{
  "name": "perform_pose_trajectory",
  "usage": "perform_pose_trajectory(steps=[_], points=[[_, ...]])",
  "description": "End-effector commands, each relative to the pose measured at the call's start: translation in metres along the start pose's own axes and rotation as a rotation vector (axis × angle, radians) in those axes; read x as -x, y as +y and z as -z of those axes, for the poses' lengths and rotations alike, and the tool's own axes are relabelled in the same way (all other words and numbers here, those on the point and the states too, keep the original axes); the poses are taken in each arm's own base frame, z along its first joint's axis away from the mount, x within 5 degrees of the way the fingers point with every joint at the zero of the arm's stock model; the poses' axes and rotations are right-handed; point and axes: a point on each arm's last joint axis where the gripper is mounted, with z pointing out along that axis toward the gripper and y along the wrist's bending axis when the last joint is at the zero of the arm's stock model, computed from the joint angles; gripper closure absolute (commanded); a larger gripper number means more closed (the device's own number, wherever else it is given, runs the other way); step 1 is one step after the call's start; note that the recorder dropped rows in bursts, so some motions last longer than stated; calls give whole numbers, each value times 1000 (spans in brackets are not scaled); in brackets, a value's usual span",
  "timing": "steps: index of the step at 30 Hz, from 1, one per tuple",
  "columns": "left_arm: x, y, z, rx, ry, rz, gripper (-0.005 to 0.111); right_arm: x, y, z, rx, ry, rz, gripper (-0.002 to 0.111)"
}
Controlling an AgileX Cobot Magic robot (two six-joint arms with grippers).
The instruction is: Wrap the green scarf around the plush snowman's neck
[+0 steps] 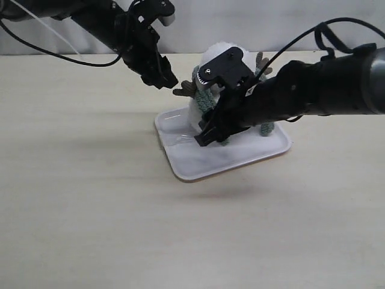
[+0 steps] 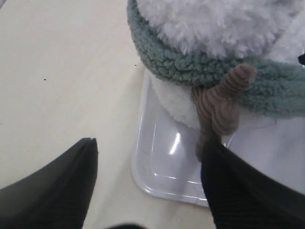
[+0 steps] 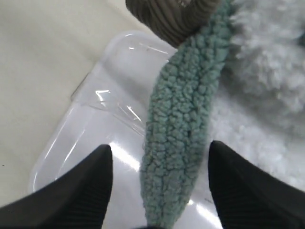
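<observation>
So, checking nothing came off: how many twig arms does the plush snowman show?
2. One twig arm juts out beside the left gripper; the other pokes up behind the right arm, partly hidden.

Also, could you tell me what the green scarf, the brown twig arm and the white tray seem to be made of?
The dull green scarf looks like nubbly fleece or bouclé knit: matte, with small curled loops. The brown twig-shaped arm looks like fine-ribbed corduroy fabric. The shallow white tray is probably smooth plastic; it shows glossy highlights.
</observation>
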Motion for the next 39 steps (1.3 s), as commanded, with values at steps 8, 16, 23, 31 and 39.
perform_pose_trajectory(steps=[8, 16, 23, 31, 39], points=[[4, 0, 1, -10, -51, -2, 47, -10, 1, -11, 3, 45, 67, 97], [10, -14, -8, -109, -104, -87, 47, -3, 0, 12, 6, 67, 142, 104], [15, -20, -13, -98, -115, -123, 47, -13, -10, 20, -83, 207, 166, 104], [3, -20, -41, -105, -76, -116, 48, -9, -11, 27, -105, 194, 165, 104], [2, -16, -46, -60, -85, -103, 48, -15, 10, 28, -59, 275, 246, 104]])
